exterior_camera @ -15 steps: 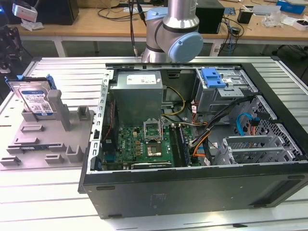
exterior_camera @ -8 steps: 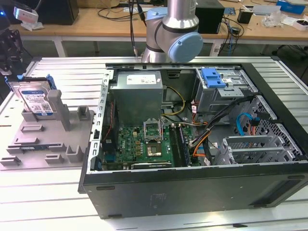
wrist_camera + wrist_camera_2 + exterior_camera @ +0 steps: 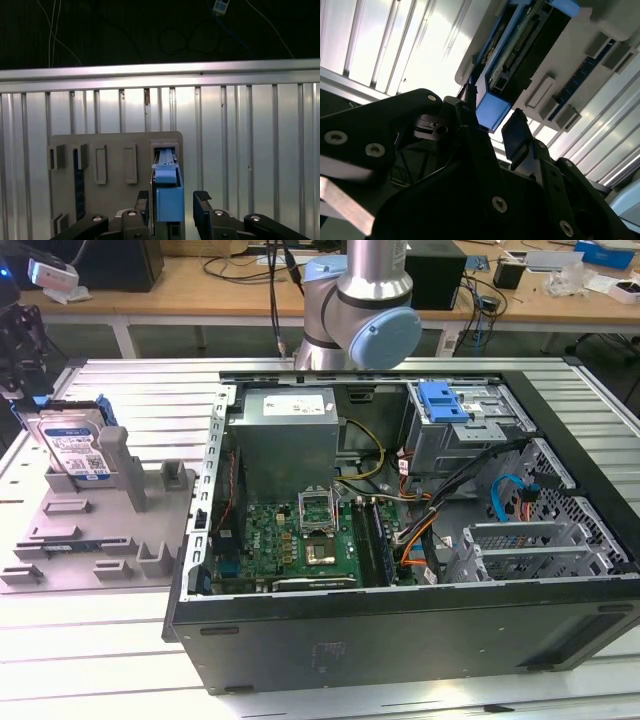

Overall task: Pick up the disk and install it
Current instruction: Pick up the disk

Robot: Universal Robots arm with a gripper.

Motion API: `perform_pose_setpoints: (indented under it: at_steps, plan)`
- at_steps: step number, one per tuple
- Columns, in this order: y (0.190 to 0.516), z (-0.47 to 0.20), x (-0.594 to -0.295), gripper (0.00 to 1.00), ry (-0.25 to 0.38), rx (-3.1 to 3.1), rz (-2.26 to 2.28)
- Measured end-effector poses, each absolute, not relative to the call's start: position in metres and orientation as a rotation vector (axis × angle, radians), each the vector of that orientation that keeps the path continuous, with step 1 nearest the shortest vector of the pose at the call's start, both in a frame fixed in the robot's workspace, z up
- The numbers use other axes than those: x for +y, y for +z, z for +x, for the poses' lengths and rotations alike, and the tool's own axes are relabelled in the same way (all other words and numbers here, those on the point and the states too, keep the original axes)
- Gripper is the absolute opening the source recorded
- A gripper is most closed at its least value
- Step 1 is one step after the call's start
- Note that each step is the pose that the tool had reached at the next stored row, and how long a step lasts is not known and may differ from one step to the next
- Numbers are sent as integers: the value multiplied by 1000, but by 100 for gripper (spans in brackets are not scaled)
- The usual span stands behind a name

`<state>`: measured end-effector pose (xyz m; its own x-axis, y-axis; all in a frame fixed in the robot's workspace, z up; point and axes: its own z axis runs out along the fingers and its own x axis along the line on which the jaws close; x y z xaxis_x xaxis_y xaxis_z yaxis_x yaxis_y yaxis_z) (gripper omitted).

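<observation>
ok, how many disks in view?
1: the disk stands in the grey fixture at the exterior view's left. The case's drive cage may hide others.

A grey holder tray [image 3: 60, 550] and an open computer case [image 3: 400, 630] are set side by side on the ribbed metal tabletop [image 3: 120, 640].

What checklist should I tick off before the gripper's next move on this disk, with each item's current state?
1. The disk stands on edge in the grey holder: ok.
2. The gripper is open: ok, gaps show either side of the disk's blue end in both wrist views.
3. The gripper straddles that end: ok.
4. The gripper's depth along the disk: cannot tell.
5. The bay in the computer case is free: cannot tell.
6. The cables lie away from the bay: not ok, a dark bundle passes right beside it.
</observation>
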<state>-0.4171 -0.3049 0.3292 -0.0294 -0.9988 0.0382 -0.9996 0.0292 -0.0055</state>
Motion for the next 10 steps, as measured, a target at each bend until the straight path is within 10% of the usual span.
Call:
perform_pose_setpoints:
  at_steps: [10]
  plan:
    - [325, -417, -308, 48, 48, -2237, 2172]
